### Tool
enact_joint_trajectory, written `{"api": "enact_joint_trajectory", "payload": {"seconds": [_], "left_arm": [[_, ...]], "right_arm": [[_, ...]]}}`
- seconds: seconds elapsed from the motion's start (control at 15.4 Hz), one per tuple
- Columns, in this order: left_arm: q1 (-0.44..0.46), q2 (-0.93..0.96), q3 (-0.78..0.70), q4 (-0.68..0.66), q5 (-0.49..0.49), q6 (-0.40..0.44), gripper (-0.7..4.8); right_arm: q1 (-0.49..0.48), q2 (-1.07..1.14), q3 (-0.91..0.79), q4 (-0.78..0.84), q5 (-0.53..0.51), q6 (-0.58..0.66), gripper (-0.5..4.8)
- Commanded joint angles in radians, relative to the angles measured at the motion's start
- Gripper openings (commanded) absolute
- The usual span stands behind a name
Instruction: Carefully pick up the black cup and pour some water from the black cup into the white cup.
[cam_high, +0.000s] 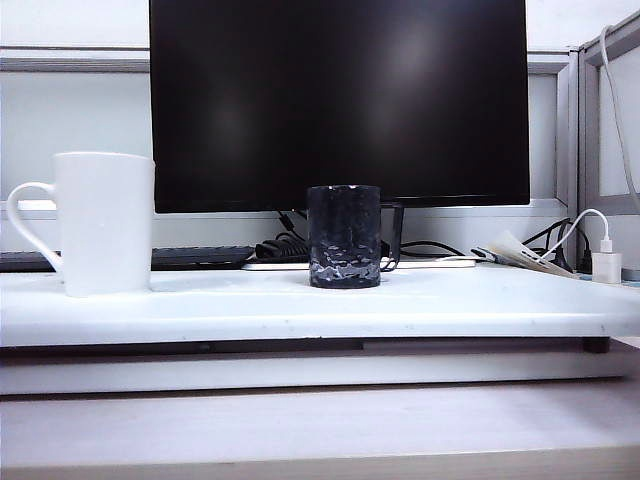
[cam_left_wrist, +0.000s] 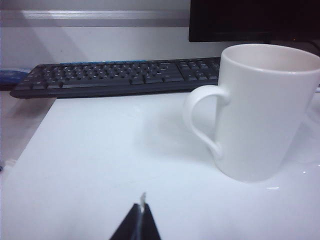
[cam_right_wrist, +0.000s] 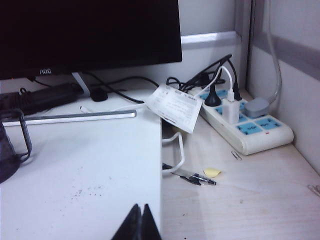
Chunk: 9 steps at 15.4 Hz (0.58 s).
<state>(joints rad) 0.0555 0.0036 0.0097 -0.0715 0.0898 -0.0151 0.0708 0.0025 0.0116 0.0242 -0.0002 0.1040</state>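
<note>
Holding nothing, left gripper (cam_left_wrist: 141, 207) and right gripper (cam_right_wrist: 141, 210) fingers sit closed; the rigid, water-laden black cup (cam_high: 344, 236), centre frame, likely needs a level mid-wall grasp.

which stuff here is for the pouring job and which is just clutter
For the job: black cup, white cup, left gripper and right gripper, both shut.

Just lying about: monitor, keyboard, power strip, paper slip, pen.

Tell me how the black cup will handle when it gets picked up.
The black cup looks rigid, glossy and straight-sided, so it may slip in a tool. Standing upright on a flat base, it probably won't roll. Whether it holds water isn't visible. Both tools, left and right, are shut, away from it.
</note>
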Motion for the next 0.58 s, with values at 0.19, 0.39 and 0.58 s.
{"api": "enact_joint_trajectory", "payload": {"seconds": [0.19, 0.39, 0.58], "left_arm": [[0.002, 0.0, 0.001, -0.002, 0.004, 0.008, -0.06], [0.002, 0.0, 0.004, 0.013, 0.008, -0.001, 0.15], [0.002, 0.0, 0.069, 0.032, 0.069, -0.072, 4.57]], "right_arm": [[0.0, 0.0, -0.005, 0.013, 0.001, 0.0, -0.06], [0.001, 0.0, 0.024, 0.013, -0.008, 0.002, 0.2], [0.0, 0.001, 0.202, -0.056, -0.07, 0.001, 2.98]]}}
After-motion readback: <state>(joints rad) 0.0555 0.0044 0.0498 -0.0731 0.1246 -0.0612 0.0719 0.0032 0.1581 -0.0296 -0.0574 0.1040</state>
